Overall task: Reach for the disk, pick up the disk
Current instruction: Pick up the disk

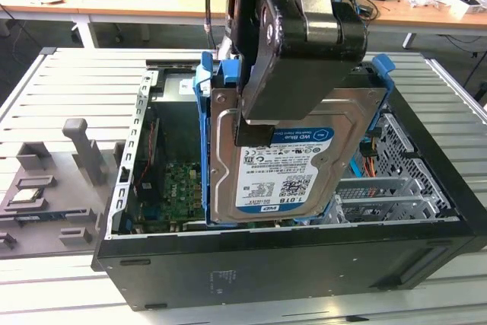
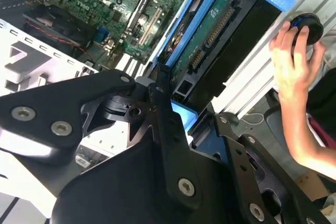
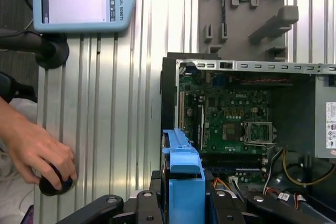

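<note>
1. gripper (image 1: 262,123) clamped on the disk (image 1: 289,165); black fingers (image 1: 266,81) press its labelled face and its back.
2. disk hangs upright from the gripper, tilted, blue rails (image 1: 204,142) on its sides, just above the open case (image 1: 289,264).
3. motherboard (image 3: 226,114) lies below the gripper inside the case.
4. a hand (image 3: 37,153) rests on a black knob (image 3: 52,184), well apart from the gripper.

Grip: my gripper (image 1: 255,123) clamps the disk (image 1: 293,165).
Position: disk held upright above the open computer case (image 1: 289,264).
</note>
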Controlling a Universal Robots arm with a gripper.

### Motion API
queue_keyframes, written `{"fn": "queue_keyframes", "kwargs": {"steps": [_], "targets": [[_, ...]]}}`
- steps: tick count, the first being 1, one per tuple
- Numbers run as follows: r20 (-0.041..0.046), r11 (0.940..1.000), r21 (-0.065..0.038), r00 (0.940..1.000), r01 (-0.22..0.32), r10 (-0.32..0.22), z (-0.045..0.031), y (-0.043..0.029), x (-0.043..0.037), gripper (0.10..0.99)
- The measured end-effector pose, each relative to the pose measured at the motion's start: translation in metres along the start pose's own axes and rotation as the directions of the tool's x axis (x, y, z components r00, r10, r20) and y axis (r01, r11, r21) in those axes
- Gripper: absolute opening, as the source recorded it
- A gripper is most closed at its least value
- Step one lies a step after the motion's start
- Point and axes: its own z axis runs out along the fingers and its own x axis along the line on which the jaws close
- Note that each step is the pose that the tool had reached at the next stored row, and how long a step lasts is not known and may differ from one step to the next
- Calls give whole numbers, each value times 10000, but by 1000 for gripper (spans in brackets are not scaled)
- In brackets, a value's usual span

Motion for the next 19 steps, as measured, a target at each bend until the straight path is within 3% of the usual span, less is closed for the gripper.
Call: {"fn": "queue_keyframes", "kwargs": {"steps": [4, 19], "targets": [[0, 10000, 0, 10000, 0, 0, 3, -49, -30, 369], [-17, 10000, -17, 10000, -1, 1, 106, -481, -271, 369]]}}
